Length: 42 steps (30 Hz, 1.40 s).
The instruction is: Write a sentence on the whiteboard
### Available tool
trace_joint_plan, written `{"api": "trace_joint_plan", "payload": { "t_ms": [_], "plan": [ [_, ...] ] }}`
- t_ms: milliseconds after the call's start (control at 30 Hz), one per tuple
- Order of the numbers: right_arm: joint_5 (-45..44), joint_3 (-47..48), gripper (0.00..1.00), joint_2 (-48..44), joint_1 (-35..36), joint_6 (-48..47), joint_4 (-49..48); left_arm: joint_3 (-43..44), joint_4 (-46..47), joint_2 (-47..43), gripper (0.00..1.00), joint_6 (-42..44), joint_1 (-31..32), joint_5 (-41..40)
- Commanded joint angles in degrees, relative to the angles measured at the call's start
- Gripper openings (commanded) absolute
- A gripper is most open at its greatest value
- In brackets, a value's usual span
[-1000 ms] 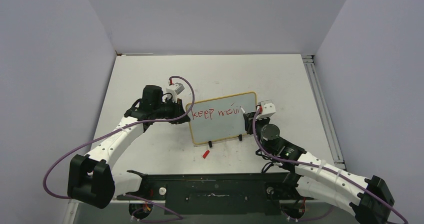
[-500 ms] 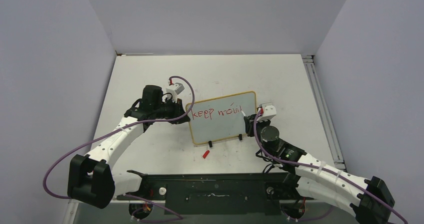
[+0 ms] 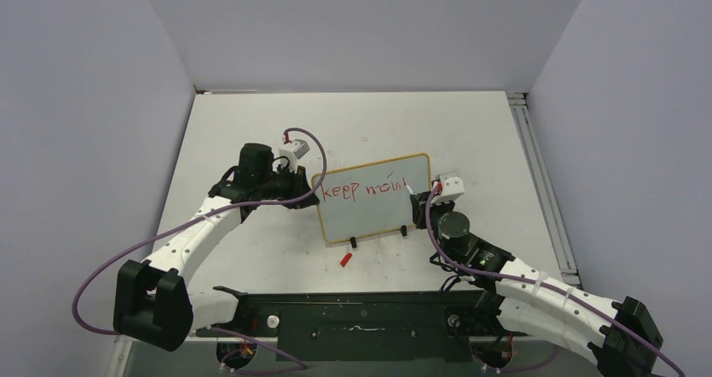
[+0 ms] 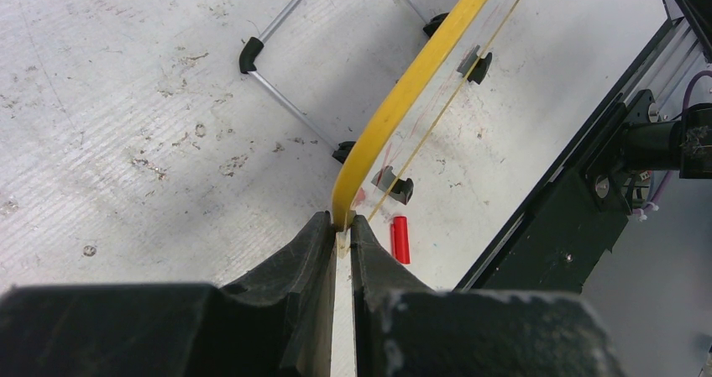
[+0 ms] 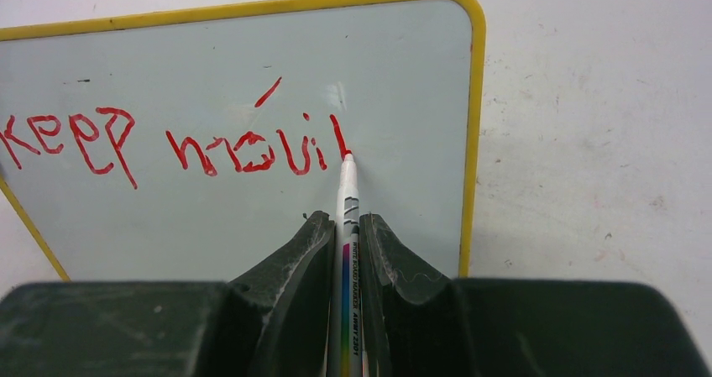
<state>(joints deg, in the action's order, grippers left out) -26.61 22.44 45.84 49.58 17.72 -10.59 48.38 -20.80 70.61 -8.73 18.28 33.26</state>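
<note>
The whiteboard (image 3: 369,213) stands propped on the table, yellow-framed, its face (image 5: 252,209) pale grey. Red lettering, the sentence (image 5: 176,142), reads "keep movi" plus one fresh vertical stroke. My left gripper (image 4: 342,226) is shut on the whiteboard's yellow left edge (image 4: 395,108) and holds it. My right gripper (image 5: 344,222) is shut on a white marker (image 5: 347,226); its red tip touches the board at the foot of that last stroke. In the top view the right gripper (image 3: 417,197) sits at the board's right edge and the left gripper (image 3: 304,185) at its left edge.
A red marker cap (image 3: 345,259) lies on the table in front of the board, also seen beside the left fingers as the cap (image 4: 400,239). The board's wire stand (image 4: 285,100) and black feet rest behind it. A black rail (image 3: 361,314) runs along the near edge.
The right gripper has drawn the marker slightly down the board, adding a short vertical stroke after "movi". The left arm has not moved.
</note>
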Motion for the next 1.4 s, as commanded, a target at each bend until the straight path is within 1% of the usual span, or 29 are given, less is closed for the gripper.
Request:
{"api": "trace_joint_plan", "payload": {
  "t_ms": [0,467,1100,1367],
  "plan": [
    [-2.5,2.3,0.05,0.2,-0.1,-1.9,-3.7,2.0,0.4,-0.5,0.00,-0.3,0.1,0.0],
    [-4.9,2.3,0.05,0.0,-0.1,-2.7,-4.7,2.0,0.4,-0.5,0.00,-0.3,0.1,-0.1],
    [-4.5,-0.5,0.05,-1.4,-0.1,2.5,0.6,2.0,0.4,-0.6,0.00,-0.3,0.1,-0.1],
    [-4.9,-0.8,0.05,-2.2,0.0,3.0,1.4,2.0,0.5,-0.7,0.00,-0.4,0.1,0.0]
  ]
}}
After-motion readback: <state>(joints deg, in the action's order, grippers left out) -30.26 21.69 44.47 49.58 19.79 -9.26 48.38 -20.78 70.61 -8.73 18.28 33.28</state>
